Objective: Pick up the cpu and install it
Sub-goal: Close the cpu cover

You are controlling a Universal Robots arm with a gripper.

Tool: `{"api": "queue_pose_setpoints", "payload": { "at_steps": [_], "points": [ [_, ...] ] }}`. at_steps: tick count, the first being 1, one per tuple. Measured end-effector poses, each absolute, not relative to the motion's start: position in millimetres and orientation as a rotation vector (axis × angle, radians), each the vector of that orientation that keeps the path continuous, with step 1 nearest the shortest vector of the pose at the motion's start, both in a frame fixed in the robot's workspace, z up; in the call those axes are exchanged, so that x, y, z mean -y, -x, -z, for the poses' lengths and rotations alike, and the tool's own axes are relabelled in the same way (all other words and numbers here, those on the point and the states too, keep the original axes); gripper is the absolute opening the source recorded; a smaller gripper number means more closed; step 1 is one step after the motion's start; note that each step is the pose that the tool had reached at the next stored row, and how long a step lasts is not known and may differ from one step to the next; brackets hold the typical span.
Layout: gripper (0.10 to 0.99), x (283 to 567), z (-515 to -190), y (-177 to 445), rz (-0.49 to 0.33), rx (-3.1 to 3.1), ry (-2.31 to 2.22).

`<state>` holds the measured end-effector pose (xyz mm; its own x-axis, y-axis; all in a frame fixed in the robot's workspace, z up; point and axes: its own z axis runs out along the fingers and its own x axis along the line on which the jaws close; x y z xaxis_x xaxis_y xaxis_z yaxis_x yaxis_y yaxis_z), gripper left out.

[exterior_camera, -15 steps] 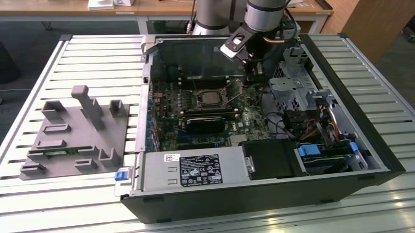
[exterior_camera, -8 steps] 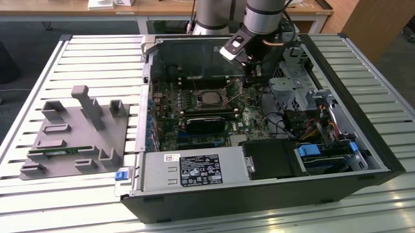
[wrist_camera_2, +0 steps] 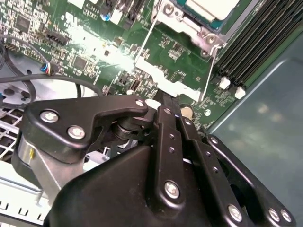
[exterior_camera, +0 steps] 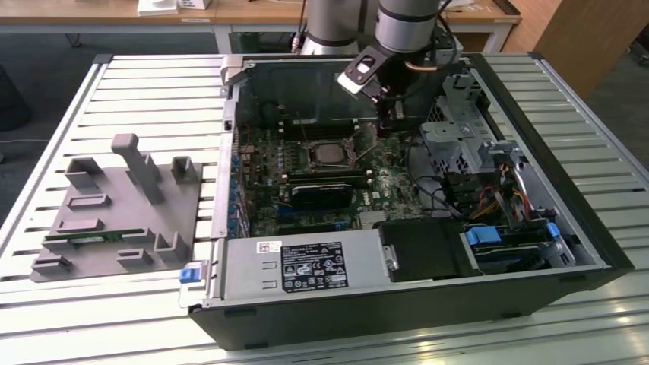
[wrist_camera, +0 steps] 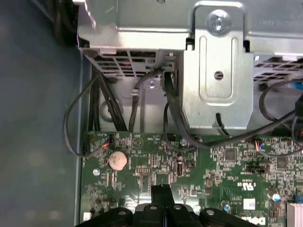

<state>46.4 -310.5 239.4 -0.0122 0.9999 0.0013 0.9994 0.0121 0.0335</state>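
Black claw (exterior_camera: pixel 387 129), clenched empty, points down just beside the seated cpu (exterior_camera: pixel 327 154).

A pale slatted metal tabletop (exterior_camera: pixel 152 91) spans the scene. Beyond its far edge stand light wooden desks (exterior_camera: pixel 91 11); dark grey floor (exterior_camera: pixel 41 53) lies far left, a wooden panel (exterior_camera: pixel 588 38) far right.

Matt black gripper (wrist_camera_2: pixel 165 100) links w/ shiny steel screws. Glossy green board (wrist_camera: pixel 199 175). Bare-metal drive cage (wrist_camera: pixel 218 71) (dull sheen). Smooth pale metal cpu (wrist_camera_2: pixel 208 5) top. Matt grey plastic tray (exterior_camera: pixel 112 220).
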Motion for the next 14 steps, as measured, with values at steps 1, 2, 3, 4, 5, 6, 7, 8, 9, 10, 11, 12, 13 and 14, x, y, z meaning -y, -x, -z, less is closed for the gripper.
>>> {"api": "queue_pose_setpoints", "payload": {
  "at_steps": [1,2,3,4,5,6,7,8,9,10,11,12,13,14],
  "points": [
    [0.114,310.6,-239.6,-44.7,-0.039,-2.219,-2.192],
    [0.114,310.6,-239.7,-43.2,-0.039,-2.219,-2.192],
    [0.114,310.6,-239.8,-41.7,-0.039,-2.219,-2.192],
    [0.114,310.5,-239.8,-39.7,-0.039,-2.219,-2.192],
    [0.114,310.6,-239.9,-37.7,-0.039,-2.219,-2.192],
    [0.114,310.6,-239.9,-35.9,-0.039,-2.219,-2.192],
    [0.114,310.6,-239.9,-34.2,-0.039,-2.219,-2.192],
    [0.114,310.6,-239.9,-32.8,-0.039,-2.219,-2.192],
    [0.114,310.5,-239.9,-31.2,-0.039,-2.219,-2.192],
    [0.114,310.5,-239.9,-29.4,-0.039,-2.219,-2.192],
    [0.114,310.6,-239.9,-27.9,-0.039,-2.219,-2.192],
    [0.114,310.6,-239.9,-26.1,-0.039,-2.219,-2.192],
    [0.114,310.5,-239.9,-24.2,-0.039,-2.218,-2.192],
    [0.114,310.5,-239.9,-22.1,-0.039,-2.219,-2.192]
  ]
}}
